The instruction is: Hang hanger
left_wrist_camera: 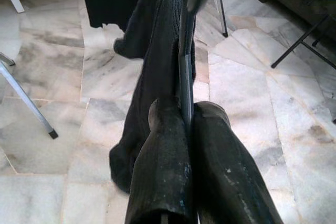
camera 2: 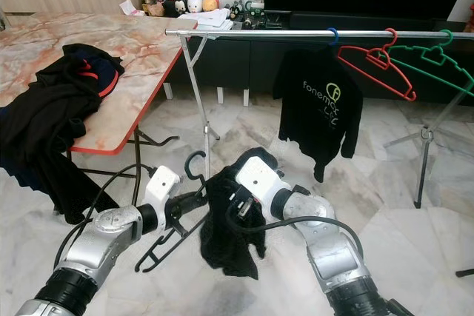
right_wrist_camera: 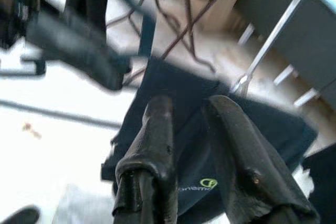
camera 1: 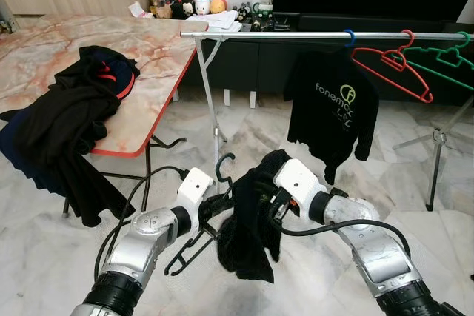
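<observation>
- The left gripper (left_wrist_camera: pixel 181 129) is seen with its two black fingers (left_wrist_camera: pixel 163 171) pressed together on the thin edge of a black hanger (camera 1: pixel 194 236), held low over the marble floor (camera 1: pixel 44 257).
- The right gripper (right_wrist_camera: pixel 189 114) has its two fingers a little apart, with dark cloth behind them; whether that cloth is pinched cannot be told from the wrist view.
- From the head camera, one black garment (camera 1: pixel 248 231) is seen draped between the two silver arms, bunched against the right wrist and hanging down toward the floor.
- The black hanger's hook (camera 1: pixel 222 165) is turned upward just beside that garment, its frame slanting down under the left forearm.
- To the left, one marble-top table (camera 1: pixel 148 57) with a red edge is counted, and a heap of dark clothes (camera 1: pixel 67 120) is spilled over its near corner.
- Further back, one silver clothes rail (camera 1: pixel 296 35) is stretched across the scene on a slanted leg.
- On the rail, three hangers are counted: a blue hook (camera 1: pixel 348 37) carrying a black printed shirt (camera 1: pixel 332 105), then a bare red hanger (camera 1: pixel 392 68), then a bare green hanger (camera 1: pixel 448 57).
- Behind it all, a row of small figurines (camera 1: pixel 194 5) is lined up on a low dark cabinet.
</observation>
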